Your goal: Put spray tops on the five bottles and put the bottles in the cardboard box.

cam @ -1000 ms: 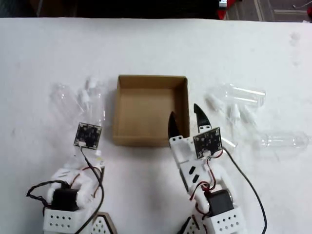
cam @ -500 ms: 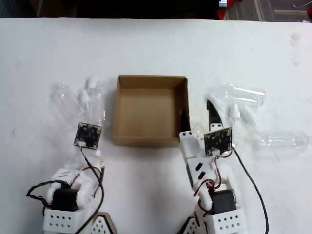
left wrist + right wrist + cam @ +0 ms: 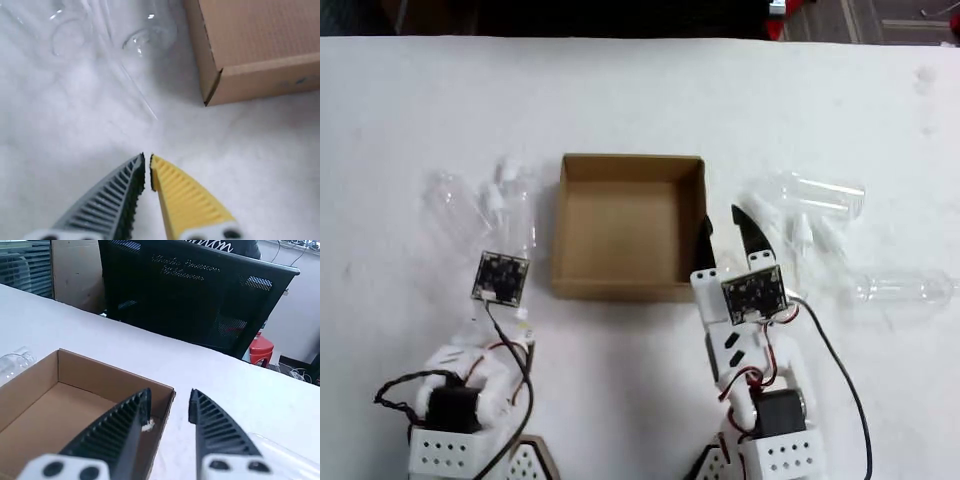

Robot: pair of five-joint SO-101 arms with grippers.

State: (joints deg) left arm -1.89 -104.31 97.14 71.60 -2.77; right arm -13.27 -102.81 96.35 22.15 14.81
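On the white desk (image 3: 640, 90), a cluster of clear bottles (image 3: 480, 210) with white spray tops (image 3: 500, 187) among them lies at the left, just beside the cardboard box (image 3: 560, 220). The left tool (image 3: 147, 167), its grey and yellow fingers pressed together on nothing, hangs low over the desk just short of that cluster. The box sits in the middle, open side up, with no bottle in it yet. The right tool (image 3: 721, 218) stands spread open and holds nothing, close against the box's right wall. Just to its right lie more loose tops (image 3: 800, 232), with a long bottle (image 3: 815, 192) on its side behind them. A second lying bottle (image 3: 905, 290) rests well apart, toward the desk's right edge. The bottles look empty, thin-walled and very light, so they will probably roll or skid at a nudge. Their smooth round sides may slip between hard fingers, and a firm squeeze could dent them. The safest hold appears to be square across the body, or at the stiffer neck end. The tops seem small, rigid and nearly weightless, and are best pinched by the head so that the collar stays free to meet a bottle's mouth.
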